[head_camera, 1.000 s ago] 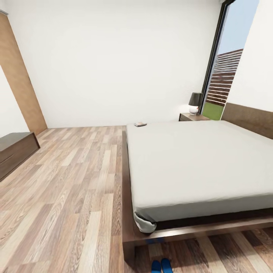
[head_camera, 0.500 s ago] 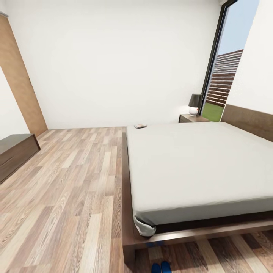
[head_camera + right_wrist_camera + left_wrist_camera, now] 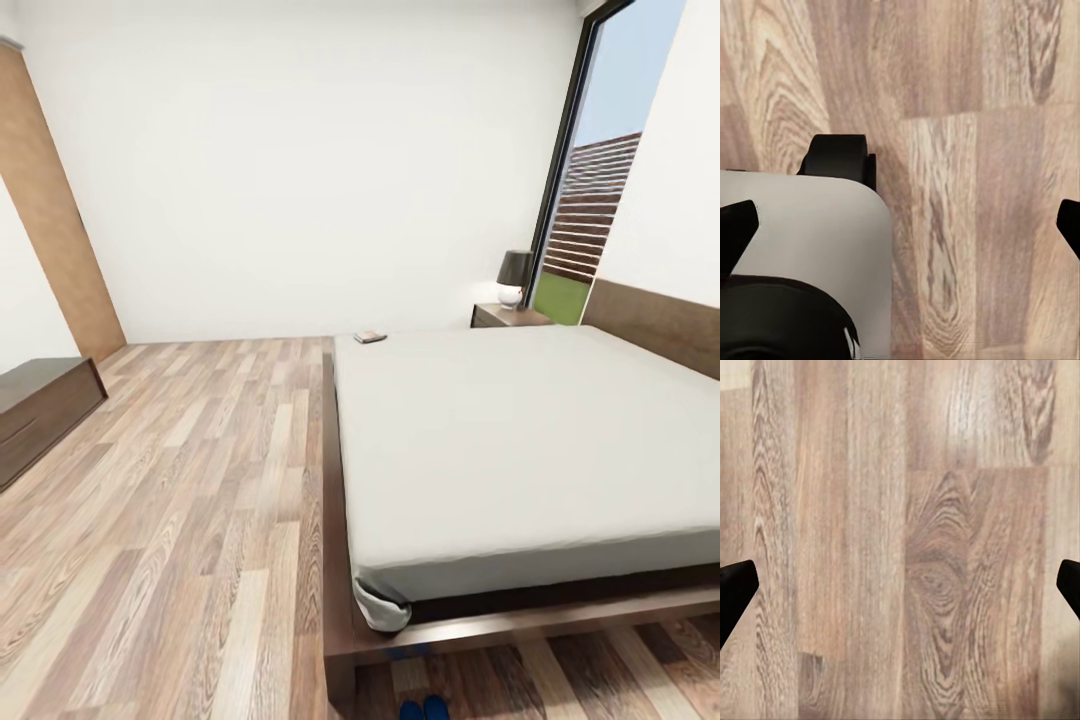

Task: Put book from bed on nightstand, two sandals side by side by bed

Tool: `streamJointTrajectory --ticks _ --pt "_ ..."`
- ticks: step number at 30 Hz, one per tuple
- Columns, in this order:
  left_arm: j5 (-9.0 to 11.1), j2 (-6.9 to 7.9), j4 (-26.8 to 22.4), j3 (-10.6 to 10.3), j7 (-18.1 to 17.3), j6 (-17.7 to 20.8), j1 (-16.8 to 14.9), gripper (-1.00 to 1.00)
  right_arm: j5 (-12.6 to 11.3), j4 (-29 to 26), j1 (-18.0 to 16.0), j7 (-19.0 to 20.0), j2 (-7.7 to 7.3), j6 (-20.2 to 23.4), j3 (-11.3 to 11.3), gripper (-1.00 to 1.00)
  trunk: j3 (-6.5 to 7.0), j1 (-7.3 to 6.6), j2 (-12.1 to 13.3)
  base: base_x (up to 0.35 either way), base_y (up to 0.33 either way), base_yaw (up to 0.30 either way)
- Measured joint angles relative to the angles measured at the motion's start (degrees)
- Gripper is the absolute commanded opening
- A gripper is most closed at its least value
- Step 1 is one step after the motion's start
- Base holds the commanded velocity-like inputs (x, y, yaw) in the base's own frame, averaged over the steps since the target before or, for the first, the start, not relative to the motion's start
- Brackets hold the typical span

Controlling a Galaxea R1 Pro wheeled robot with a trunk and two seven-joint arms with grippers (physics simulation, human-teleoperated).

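The bedroom floor point(image 3: 180, 500) of light wood planks runs along the bed point(image 3: 520, 440), whose grey mattress sits on a dark base w/ the headboard at the far right by the window. The nightstand point(image 3: 505, 316) stands at the bed's far corner, a lamp point(image 3: 515, 275) on top. The book point(image 3: 370, 337) lies on the mattress's far foot-end corner, well apart from the robot; the two sandals point(image 3: 424, 709) show as blue toes side by side on the floor just off the bed's near long side, at the head view's bottom edge. Step in hand looks like the approach to the book — best done by driving up the open floor along the bed's foot end, staying off the base edge, and stopping only once the book sits within easy reach, arms kept low until then. Wrist views add what the head cam lacks: the left gripper point(image 3: 900, 585) and right gripper point(image 3: 900, 225) both point straight down at planks, fingers spread wide, nothing between them. The right wrist cam also catches the robot's own base point(image 3: 802, 247) and a black wheel point(image 3: 836, 159).
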Motion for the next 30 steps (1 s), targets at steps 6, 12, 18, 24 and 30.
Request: streamJointTrajectory --ticks 6,12,18,24,30 --pt "0.0 0.01 0.0 0.0 0.0 -0.1 0.0 1.0 0.0 0.0 0.0 0.0 0.03 0.0 0.0 1.0 1.08 -1.32 2.4 0.0 0.0 0.0" --pt "0.0 0.02 0.0 0.0 0.0 -0.1 0.0 1.0 -0.1 0.0 0.0 0.0 0.09 0.0 0.0 1.0 2.15 -2.64 4.8 0.0 0.0 0.0" --pt "0.0 0.0 0.0 0.0 0.0 -0.1 0.0 1.0 -0.1 0.0 0.0 0.0 0.11 0.0 0.0 1.0 3.23 -3.95 7.2 0.0 0.0 0.0" --pt "0.0 -0.04 -0.1 0.0 0.0 -0.1 0.0 1.0 -0.3 0.0 0.0 0.0 0.12 0.0 0.0 1.0 4.31 -5.27 9.6 0.0 0.0 0.0" --pt "-0.1 -0.06 -0.1 0.0 0.0 -0.1 0.0 1.0 -0.5 0.1 0.0 0.0 0.12 0.0 0.0 1.0 5.39 -6.59 12.0 0.0 0.0 0.0"
